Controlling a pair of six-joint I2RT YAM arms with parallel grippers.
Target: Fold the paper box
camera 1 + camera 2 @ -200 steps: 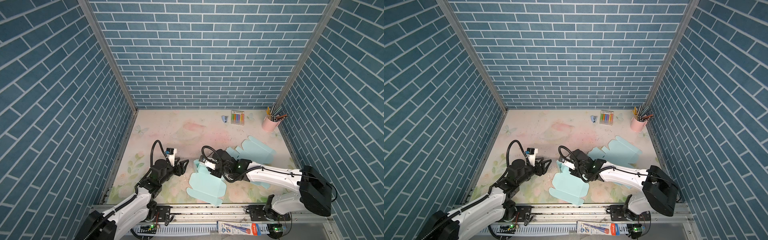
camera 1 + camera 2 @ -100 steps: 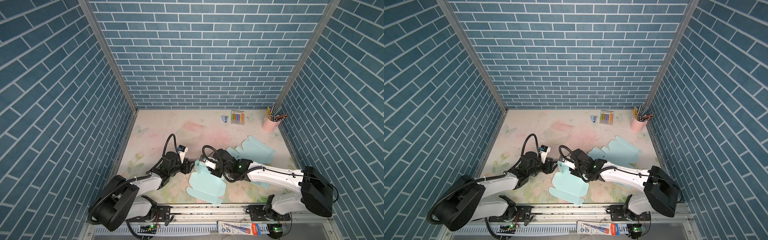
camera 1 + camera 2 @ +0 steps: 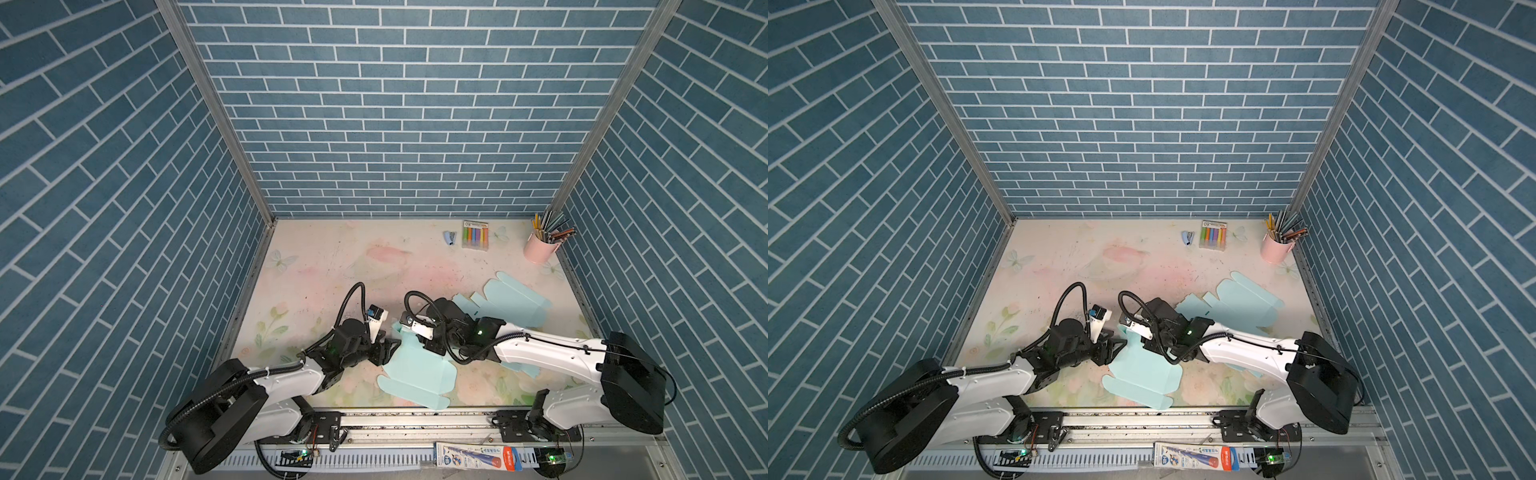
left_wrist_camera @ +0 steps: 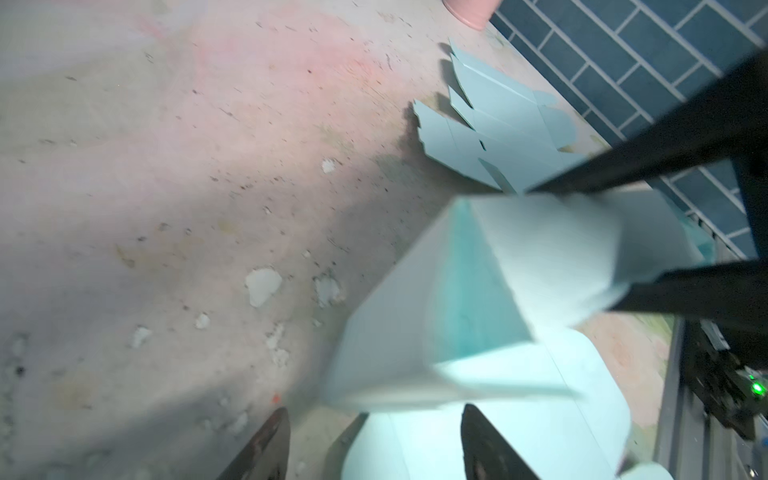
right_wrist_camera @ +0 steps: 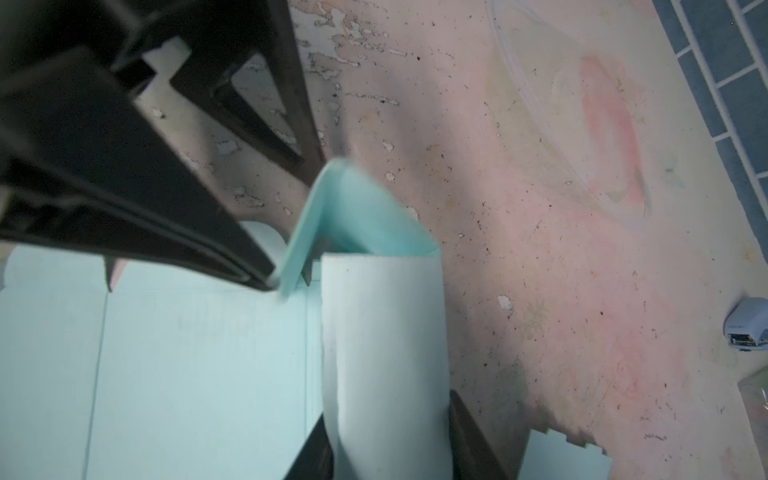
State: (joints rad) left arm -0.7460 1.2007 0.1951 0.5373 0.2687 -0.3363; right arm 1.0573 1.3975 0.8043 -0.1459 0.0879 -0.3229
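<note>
The paper box (image 3: 415,374) (image 3: 1142,370) is a pale teal die-cut sheet lying near the table's front middle, with one side wall and a small end flap (image 5: 353,208) raised. My right gripper (image 5: 388,436) (image 3: 430,345) is shut on the rolled-up side wall (image 5: 382,353), one finger on each face. My left gripper (image 4: 374,415) (image 3: 388,349) stands open at the sheet's left edge. One of its fingers (image 4: 274,432) is over the mat and the other is over the paper. Its dark fingertips (image 5: 266,278) reach the raised end flap.
More flat teal box blanks (image 3: 511,303) (image 3: 1241,303) lie behind my right arm. At the back right stand a pink cup of pencils (image 3: 540,249), a marker pack (image 3: 475,235) and a small stapler (image 3: 449,237). Brick-pattern walls close three sides. A metal rail (image 3: 415,419) runs along the front.
My left arm has swung right from the left of the mat up to the box's left edge. My right gripper holds the side wall as before.
</note>
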